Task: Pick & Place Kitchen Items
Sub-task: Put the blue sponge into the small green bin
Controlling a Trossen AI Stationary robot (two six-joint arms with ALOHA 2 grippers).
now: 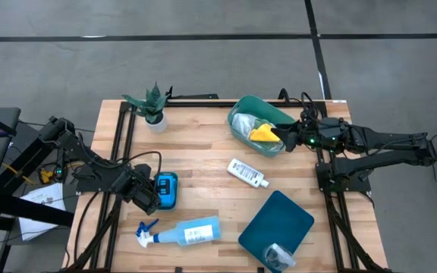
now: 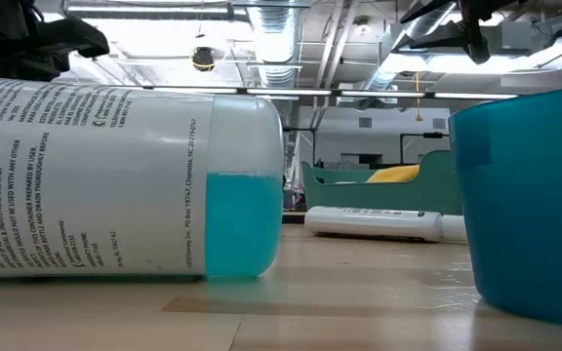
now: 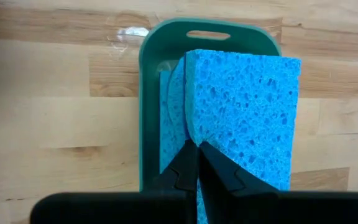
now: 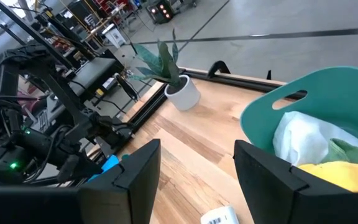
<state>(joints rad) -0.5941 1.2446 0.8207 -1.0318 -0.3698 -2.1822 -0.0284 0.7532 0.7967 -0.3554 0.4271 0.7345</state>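
Observation:
Two blue sponges (image 3: pixel 241 106) lie in a small teal tray (image 3: pixel 146 93) at the table's left (image 1: pixel 165 189). My left gripper (image 3: pixel 197 149) points down at them, shut, from the tray's left side (image 1: pixel 146 193). My right gripper (image 4: pixel 197 168) stands open above the table by the right rim of the teal tub (image 1: pixel 260 125) and holds nothing. The tub contains a white cloth (image 4: pixel 300 140), a green cloth (image 4: pixel 353 152) and a yellow cloth (image 1: pixel 264 134). A small white bottle (image 1: pixel 247 173) and a pale-blue spray bottle (image 1: pixel 182 231) lie on their sides on the table. My left gripper comes from above, slanting down, with its shut fingertips (image 3: pixel 188 158) at the seam (image 3: pixel 191 124) between the two blue sponges. The sponges rest in the tray. Whether any sponge edge is caught between the fingers cannot be told.
A potted plant (image 1: pixel 152 106) stands at the far left. A teal board (image 1: pixel 277 220) lies at the near right, and a crinkled silver cup (image 1: pixel 279 256) sits on its near end. Bare wood lies in the table's middle. Black frame rails run along both sides.

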